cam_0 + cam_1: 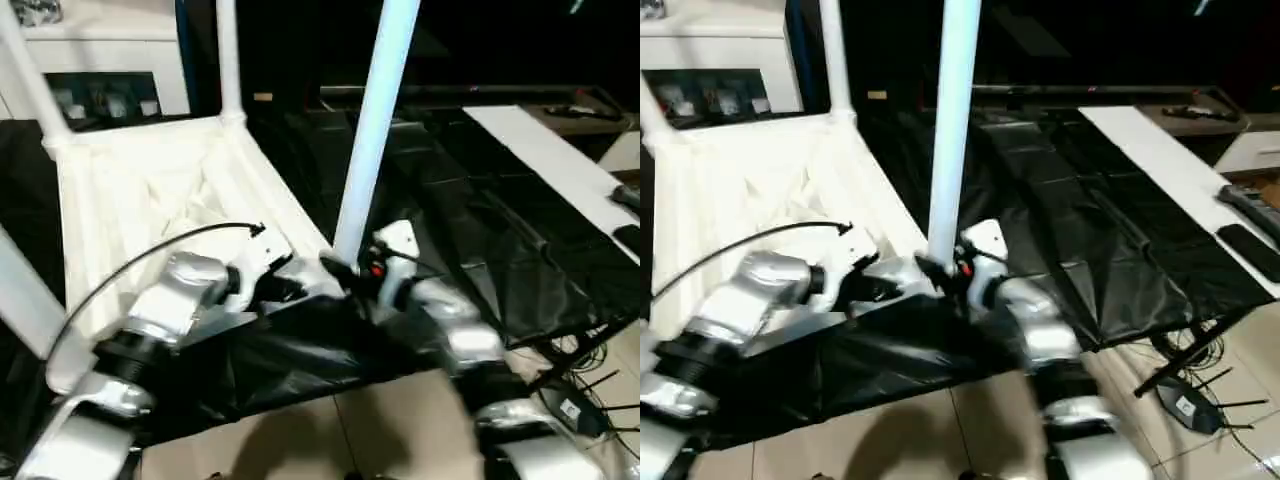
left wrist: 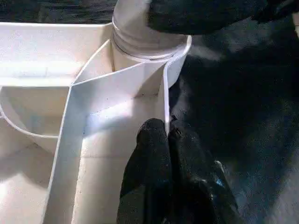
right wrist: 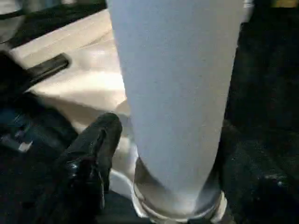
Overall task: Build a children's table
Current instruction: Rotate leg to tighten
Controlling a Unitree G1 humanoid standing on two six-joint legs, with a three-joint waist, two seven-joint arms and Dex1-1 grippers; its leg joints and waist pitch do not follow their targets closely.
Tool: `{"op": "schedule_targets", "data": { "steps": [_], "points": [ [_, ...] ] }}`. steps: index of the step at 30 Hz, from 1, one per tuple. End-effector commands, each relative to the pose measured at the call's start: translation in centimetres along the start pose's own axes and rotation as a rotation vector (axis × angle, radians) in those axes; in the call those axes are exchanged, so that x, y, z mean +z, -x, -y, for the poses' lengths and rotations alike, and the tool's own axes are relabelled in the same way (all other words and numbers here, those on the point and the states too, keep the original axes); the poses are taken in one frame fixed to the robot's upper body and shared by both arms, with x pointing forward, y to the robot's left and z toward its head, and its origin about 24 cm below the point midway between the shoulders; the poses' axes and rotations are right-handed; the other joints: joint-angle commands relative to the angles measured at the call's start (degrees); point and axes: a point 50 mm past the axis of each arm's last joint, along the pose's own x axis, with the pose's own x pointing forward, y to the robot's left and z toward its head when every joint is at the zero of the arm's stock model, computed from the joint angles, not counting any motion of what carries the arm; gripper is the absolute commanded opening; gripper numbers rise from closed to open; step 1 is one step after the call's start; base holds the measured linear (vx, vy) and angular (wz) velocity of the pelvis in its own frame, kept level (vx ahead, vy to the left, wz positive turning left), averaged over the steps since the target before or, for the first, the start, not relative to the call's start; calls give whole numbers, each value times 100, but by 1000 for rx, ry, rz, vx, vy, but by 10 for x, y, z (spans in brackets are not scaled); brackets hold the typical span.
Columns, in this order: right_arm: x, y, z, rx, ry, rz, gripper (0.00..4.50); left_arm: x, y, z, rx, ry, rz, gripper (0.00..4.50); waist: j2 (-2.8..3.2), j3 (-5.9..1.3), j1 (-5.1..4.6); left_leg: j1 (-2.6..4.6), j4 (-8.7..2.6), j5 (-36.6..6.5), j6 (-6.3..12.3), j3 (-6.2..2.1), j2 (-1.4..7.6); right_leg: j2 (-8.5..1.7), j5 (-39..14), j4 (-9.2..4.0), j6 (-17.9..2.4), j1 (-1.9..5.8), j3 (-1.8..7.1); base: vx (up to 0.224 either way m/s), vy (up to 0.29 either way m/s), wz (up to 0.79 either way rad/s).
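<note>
The tabletop (image 1: 150, 200) lies upside down on the black-covered bench (image 1: 480, 230), ribbed underside up, reaching from my left side toward the middle. Legs already stand in its far corners, one at the far left (image 1: 25, 70) and one further in (image 1: 228, 60), and another leg (image 1: 20, 290) shows at the near left edge.

My left pincer (image 2: 167, 135) has its two black fingers pressed together on the tabletop's thin outer wall. Their tips straddle that wall near the near right corner, close beside the round socket (image 2: 149, 60). I judge this to be a bracing grip that keeps the tabletop from sliding or tipping.

To the right, the fourth leg (image 1: 375, 120) stands upright in that socket, its ringed base sitting at the rim. My right pincer (image 1: 345, 268) sits at the foot of this leg. One black finger (image 3: 93, 144) lies beside the tube low down; I cannot see the other, so I cannot tell whether I am pinching the leg or merely standing spread beside it.

To do this step well, I should keep the left grip steady on the wall, hold the leg low, keep it straight over the socket, and turn or push it home evenly. The risk is a tilted leg that binds at the rim or levers the corner off the bench.
</note>
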Motion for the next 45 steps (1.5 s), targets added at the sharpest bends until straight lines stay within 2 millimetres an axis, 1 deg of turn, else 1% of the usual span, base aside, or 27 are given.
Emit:
{"op": "schedule_targets", "data": {
  "steps": [1,3,4,5,6,8,9,10,11,12,13,14,17,22,25,29,30,32,35,36,37,38,40,41,43,44,45],
  "points": [
    [-7,-9,-18,157,11,-58,350,11,-9,12,-104,-67,35,0,62,-271,32,29,-455,-2633,-60,56,53,-360,-2763,-369,-767,139,270,0,0,0],
    [-4,4,-8,207,64,-102,350,13,1,14,-182,-80,55,0,43,-282,62,39,-437,-2431,-25,124,62,-335,-2445,-294,-935,118,324,0,0,0],
    [-4,4,-7,207,65,-103,350,13,1,14,-184,-81,55,0,43,-294,110,59,-418,-2216,5,169,67,-326,-2234,-255,-1029,96,365,0,0,0],
    [-3,10,-3,241,97,-134,350,13,5,16,-223,-97,49,0,11,-307,118,41,-405,-2067,27,192,61,-317,-2094,-228,-1063,99,389,59,-28,7],
    [-2,12,-2,265,111,-150,350,13,7,16,-241,-108,42,0,10,-342,209,58,-356,-1688,79,257,67,-280,-1600,-130,-1215,61,456,66,-34,13],
    [-2,15,0,297,126,-170,350,12,9,17,-266,-118,33,0,14,-336,252,102,-328,-1637,128,304,77,-247,-1413,-97,-1328,10,475,71,-34,17],
    [-1,17,0,322,133,-185,350,11,11,17,-280,-125,23,0,-11,-350,281,90,-297,-1577,150,336,74,-229,-1295,-48,-1382,20,504,89,-27,14],
    [0,19,0,344,140,-196,350,11,12,17,-289,-134,17,0,-21,-386,310,11,-285,-1190,198,336,64,-214,-832,57,-1449,79,523,89,-27,14],
    [1,19,0,359,144,-202,336,11,13,17,-294,-140,14,0,-23,-396,314,-25,-276,-982,229,330,57,-210,-577,98,-1478,109,524,78,-16,-1],
    [2,21,1,384,144,-217,316,10,15,16,-303,-144,5,0,-23,-409,324,-46,-244,-676,290,336,39,-189,-122,161,-1532,127,524,58,-5,-3],
    [2,21,1,395,148,-224,316,9,16,15,-304,-145,0,0,-31,-406,338,-52,-222,-573,352,349,21,-178,118,187,-1585,134,528,58,-5,-3],
    [3,21,1,407,153,-229,314,9,17,15,-309,-148,-5,0,-25,-401,352,-35,-214,-606,393,359,22,-183,149,188,-1621,130,533,0,0,0],
    [4,22,1,444,156,-249,283,7,19,13,-313,-153,-15,0,-44,-395,363,-46,-226,-733,371,352,33,-194,-156,168,-1563,149,526,0,0,0],
    [5,22,0,513,164,-285,271,6,24,10,-328,-143,-27,0,-34,-355,406,-20,-271,-1296,109,330,59,-218,-1240,72,-1278,108,538,0,0,0],
    [5,21,0,520,139,-279,270,5,24,9,-318,-132,-26,0,-47,-350,408,-24,-274,-1330,62,322,52,-216,-1348,66,-1237,101,544,0,0,0],
    [4,17,-1,475,71,-227,270,6,19,7,-261,-101,-3,0,-59,-366,419,-45,-261,-1139,72,317,48,-216,-1159,96,-1240,117,543,0,0,0],
    [3,15,-2,445,52,-206,270,7,16,6,-230,-97,1,0,-34,-364,421,-39,-265,-1151,64,318,50,-218,-1148,88,-1255,109,546,0,0,0],
    [1,14,-2,410,37,-187,270,7,14,6,-200,-92,2,0,-40,-368,422,-42,-264,-1158,42,313,40,-214,-1149,88,-1249,119,544,0,0,0],
    [-6,8,0,236,28,-149,269,11,2,6,-111,-59,25,0,-5,-356,412,-31,-279,-1252,-63,299,39,-222,-1326,62,-1170,106,547,0,0,0],
    [-7,7,1,207,29,-146,269,12,0,6,-98,-55,28,0,-24,-356,403,-32,-288,-1392,-88,292,29,-224,-1596,30,-1096,111,534,0,0,0],
    [-10,2,2,99,20,-126,269,15,-7,7,-52,-36,44,0,-48,-359,391,-33,-287,-1414,-99,296,28,-226,-1698,17,-1059,108,535,0,0,0],
    [-12,-1,3,48,11,-115,269,16,-11,7,-30,-26,51,0,-28,-343,365,-38,-303,-1505,-155,280,31,-229,-1903,-1,-1005,95,531,0,0,0],
    [-13,-6,3,-39,-15,-95,269,19,-16,8,3,-12,62,0,-45,-346,311,-48,-307,-1600,-178,267,20,-223,-2122,-28,-909,95,522,0,0,0],
    [-12,-13,1,-111,-48,-70,269,22,-20,10,30,0,71,0,-44,-344,276,-71,-314,-1599,-193,263,20,-224,-2186,-33,-858,98,526,0,0,0],
    [-12,-23,-3,-188,-82,-41,268,26,-26,13,61,15,83,0,-45,-359,253,-73,-307,-1584,-174,255,14,-221,-2191,-39,-814,96,521,0,0,0],
    [-10,-34,-12,-211,-100,-20,268,29,-31,15,73,29,96,0,12,-359,231,-57,-313,-1605,-202,256,17,-215,-2060,-49,-855,67,534,0,0,0],
    [-9,-40,-17,-223,-96,-17,268,31,-33,17,76,39,105,0,-3,-358,218,-58,-309,-1623,-205,253,9,-206,-2060,-47,-858,71,522,0,0,0]
  ]
}}
